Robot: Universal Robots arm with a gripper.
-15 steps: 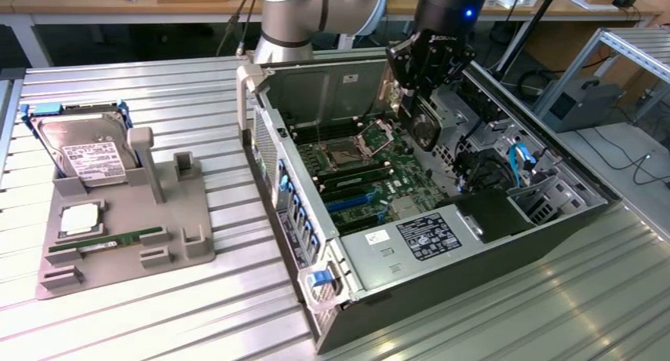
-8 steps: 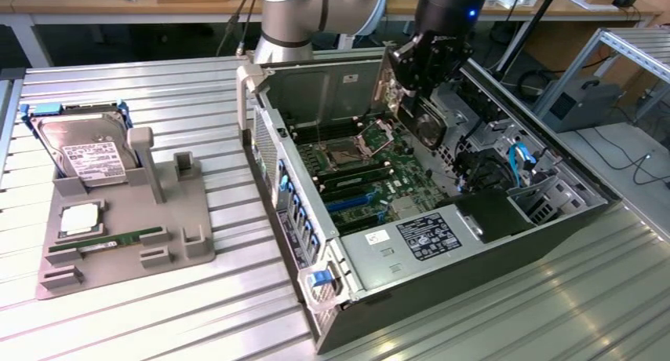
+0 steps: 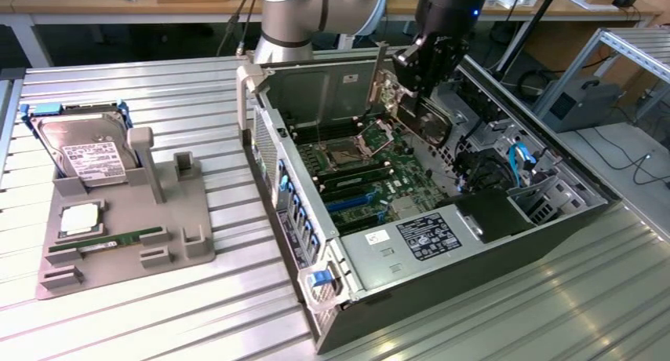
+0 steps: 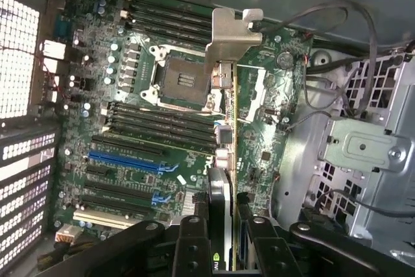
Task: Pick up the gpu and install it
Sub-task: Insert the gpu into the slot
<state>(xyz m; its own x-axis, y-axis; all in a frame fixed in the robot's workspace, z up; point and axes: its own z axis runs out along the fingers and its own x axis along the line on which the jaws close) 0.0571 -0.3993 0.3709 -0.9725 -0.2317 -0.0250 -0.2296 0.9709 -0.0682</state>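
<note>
The gpu (image 3: pixel 406 114) is a dark flat card with a silver bracket (image 3: pixel 378 71) at one end. It hangs on edge above the motherboard (image 3: pixel 362 176) inside the open computer case (image 3: pixel 262 141). My gripper (image 3: pixel 419 86) is shut on the card's upper edge. In the wrist view the gpu (image 4: pixel 224 141) runs edge-on away from my gripper (image 4: pixel 224 228), with its bracket (image 4: pixel 230 34) over the area beside the CPU socket (image 4: pixel 178 82). The blue slots (image 4: pixel 130 160) lie to one side of the card. The card is above the board and apart from it.
A grey fixture (image 3: pixel 183 243) at the exterior view's left holds a hard drive (image 3: pixel 89 145), a CPU chip (image 3: pixel 81 218) and a green RAM stick (image 3: pixel 110 242). Cables and a metal drive cage (image 4: pixel 363 147) crowd the case beside the motherboard.
</note>
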